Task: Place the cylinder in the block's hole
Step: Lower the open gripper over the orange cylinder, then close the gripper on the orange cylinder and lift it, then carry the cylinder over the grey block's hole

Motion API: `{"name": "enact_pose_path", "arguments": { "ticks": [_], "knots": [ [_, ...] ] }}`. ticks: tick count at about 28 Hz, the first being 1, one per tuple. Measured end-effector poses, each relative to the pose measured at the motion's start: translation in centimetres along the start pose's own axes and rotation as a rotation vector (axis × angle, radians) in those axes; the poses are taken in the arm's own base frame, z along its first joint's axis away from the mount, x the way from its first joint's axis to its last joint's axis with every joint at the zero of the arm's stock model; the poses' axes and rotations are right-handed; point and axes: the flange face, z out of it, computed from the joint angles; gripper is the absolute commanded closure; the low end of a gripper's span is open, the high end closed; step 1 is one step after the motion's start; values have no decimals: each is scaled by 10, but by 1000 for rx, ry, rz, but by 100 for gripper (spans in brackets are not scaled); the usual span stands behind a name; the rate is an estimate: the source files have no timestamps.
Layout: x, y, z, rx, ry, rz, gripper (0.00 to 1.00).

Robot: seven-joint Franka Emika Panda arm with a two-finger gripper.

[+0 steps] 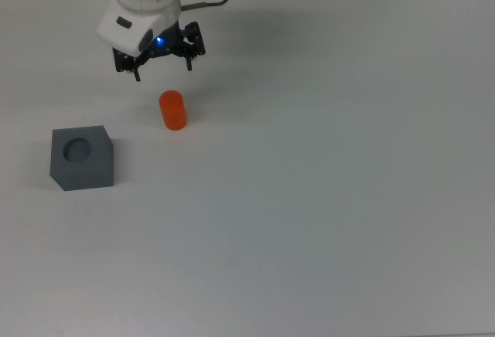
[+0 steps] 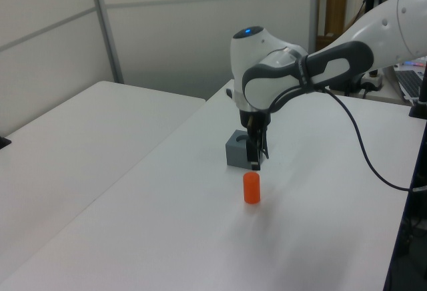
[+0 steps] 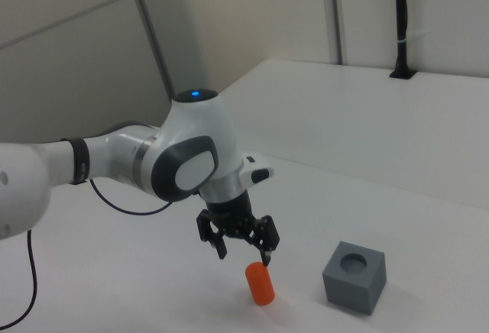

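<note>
I have the white tabletop (image 1: 348, 198) in all three views, and the white Panda arm (image 3: 137, 161) reaching over it with its wrist pointing down. The grey block (image 1: 81, 158) sits flat with its round hole facing up and nothing in it; in the top view it lies toward the top view's left, apart from everything else.

My pincer (image 1: 161, 63) is spread open with nothing between its tips, and it hangs in the air above the tabletop. The orange cylinder (image 1: 173, 110) stands upright on its end, its long axis vertical, clear of the block.

What matters for my next move: in the top view the cylinder is just below the pincer and slightly to the top view's right of it, so I am near but not centred. In the right view the pincer (image 3: 243, 246) sits just above the cylinder's (image 3: 260, 284) top, one tip close over it. In the left view the pincer (image 2: 255, 158) hangs between the block (image 2: 237, 151) and the cylinder (image 2: 251, 188). I judge I need a short sideways shift before a straight descent, so both fingers straddle the upright body.
</note>
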Motion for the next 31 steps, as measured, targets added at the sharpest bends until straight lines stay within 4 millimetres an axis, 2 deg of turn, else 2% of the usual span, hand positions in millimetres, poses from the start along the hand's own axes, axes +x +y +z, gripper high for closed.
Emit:
{"name": "enact_pose_path", "arguments": {
  "ticks": [9, 10, 11, 12, 13, 14, 17, 20, 22, 23, 28, 31],
  "knots": [
    [22, -3, 53, 1, -7, -19, 1],
    [24, -4, 57, 0, -10, -23, 6],
    [25, -5, 61, -3, -15, -29, 16],
    [27, -6, 65, -7, -20, -35, 37],
    [28, -7, 68, -11, -26, -41, 53],
    [28, -8, 69, -14, -29, -45, 64],
    [29, -8, 71, -19, -32, -51, 78],
    [30, -9, 69, -21, -28, -53, 89],
    [31, -9, 67, -22, -25, -53, 90],
    [32, -9, 66, -23, -23, -54, 95],
    [38, -6, 53, -32, 4, -50, 97],
    [44, 1, 34, -46, 41, -36, 97]
  ]
}}
